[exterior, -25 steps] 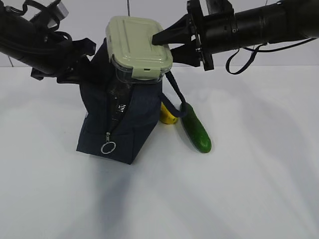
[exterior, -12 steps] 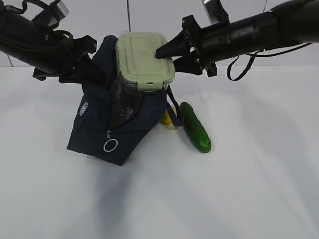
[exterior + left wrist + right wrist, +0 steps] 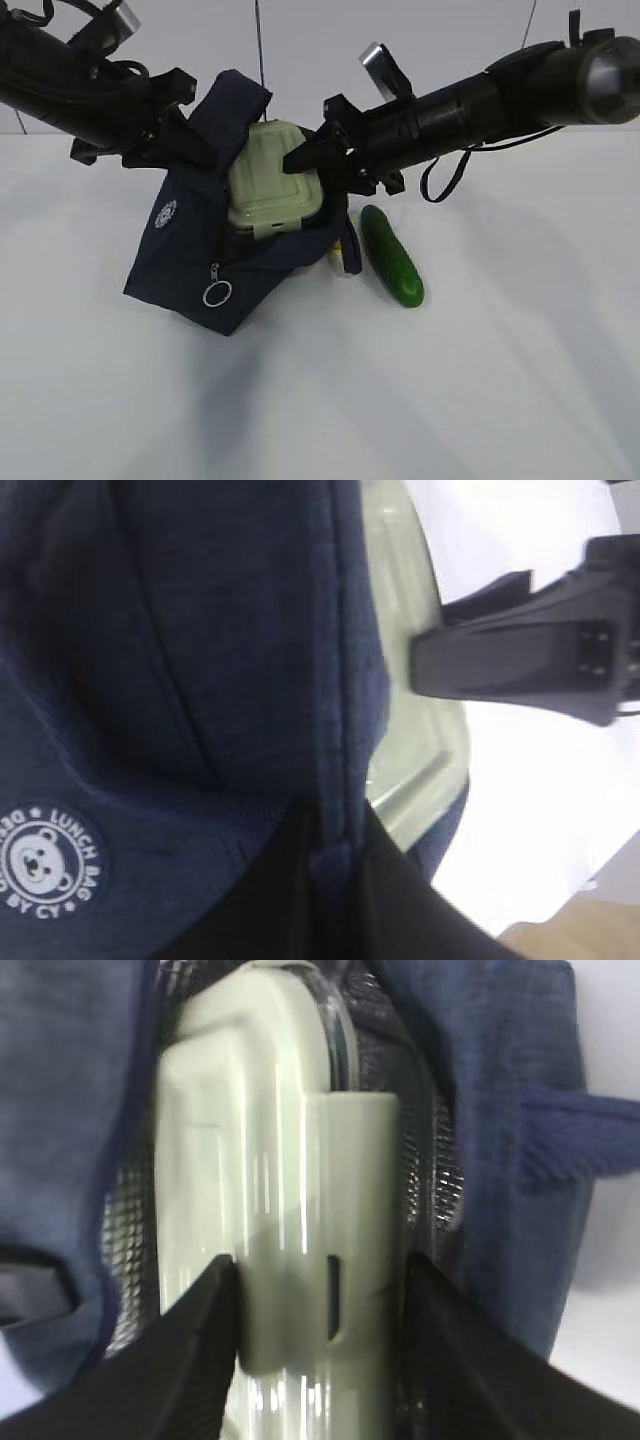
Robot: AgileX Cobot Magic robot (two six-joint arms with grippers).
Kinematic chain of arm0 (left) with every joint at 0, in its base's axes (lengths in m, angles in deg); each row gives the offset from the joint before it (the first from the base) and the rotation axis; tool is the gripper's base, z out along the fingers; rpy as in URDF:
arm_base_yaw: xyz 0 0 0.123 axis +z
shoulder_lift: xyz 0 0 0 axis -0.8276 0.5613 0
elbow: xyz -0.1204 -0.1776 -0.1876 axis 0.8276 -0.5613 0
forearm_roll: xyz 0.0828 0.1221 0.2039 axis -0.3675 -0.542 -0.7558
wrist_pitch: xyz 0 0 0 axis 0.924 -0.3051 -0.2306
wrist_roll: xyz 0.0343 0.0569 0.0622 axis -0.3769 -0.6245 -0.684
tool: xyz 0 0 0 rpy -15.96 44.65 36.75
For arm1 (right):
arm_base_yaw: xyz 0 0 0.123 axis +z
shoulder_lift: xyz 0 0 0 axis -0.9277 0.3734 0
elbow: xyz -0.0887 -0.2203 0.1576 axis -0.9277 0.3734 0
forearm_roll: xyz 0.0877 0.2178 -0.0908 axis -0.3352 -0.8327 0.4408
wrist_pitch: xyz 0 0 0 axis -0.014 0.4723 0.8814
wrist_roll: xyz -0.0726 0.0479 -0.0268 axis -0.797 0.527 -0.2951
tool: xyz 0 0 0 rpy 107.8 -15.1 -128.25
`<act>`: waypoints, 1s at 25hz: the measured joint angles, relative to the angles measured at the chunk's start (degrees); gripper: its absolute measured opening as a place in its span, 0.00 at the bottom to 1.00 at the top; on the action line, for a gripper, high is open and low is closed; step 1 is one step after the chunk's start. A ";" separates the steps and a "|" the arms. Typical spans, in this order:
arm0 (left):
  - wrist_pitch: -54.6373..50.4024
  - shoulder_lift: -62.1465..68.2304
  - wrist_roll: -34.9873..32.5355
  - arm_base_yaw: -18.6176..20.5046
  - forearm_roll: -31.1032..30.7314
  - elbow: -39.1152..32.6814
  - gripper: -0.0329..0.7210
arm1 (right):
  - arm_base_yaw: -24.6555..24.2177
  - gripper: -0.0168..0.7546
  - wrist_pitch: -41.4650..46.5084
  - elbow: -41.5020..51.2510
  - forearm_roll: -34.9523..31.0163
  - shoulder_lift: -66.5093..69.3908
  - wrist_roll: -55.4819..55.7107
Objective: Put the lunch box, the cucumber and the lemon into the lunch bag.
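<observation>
Exterior view: right gripper [image 3: 300, 160] jaws pinch lunch box [image 3: 272, 180], half inside lunch bag [image 3: 190, 250]. Left gripper [image 3: 165, 125] jaws closed on bag's edge. Cucumber [image 3: 392, 255], lemon [image 3: 345, 258] lie on tabletop [image 3: 480, 380].

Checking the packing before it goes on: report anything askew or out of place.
The bag leans over, its base partly off the table. The box sits tilted in its mouth, half in, the right gripper shut on it. The left gripper pinches the bag's rim.
</observation>
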 joint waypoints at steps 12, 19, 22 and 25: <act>-1.80 0.00 0.00 0.00 0.85 0.00 0.07 | 3.26 0.48 -3.80 0.00 -4.48 1.15 -5.79; -3.35 0.00 0.00 0.00 1.46 0.00 0.07 | 3.63 0.51 -4.30 0.00 -5.20 1.37 -7.13; -3.98 0.00 -0.13 0.00 1.46 0.00 0.07 | 3.63 0.54 -3.57 0.00 -6.72 1.37 -7.43; -3.78 0.00 -0.26 0.00 1.46 0.00 0.07 | 3.63 0.55 -0.78 -0.24 -7.70 1.37 -7.80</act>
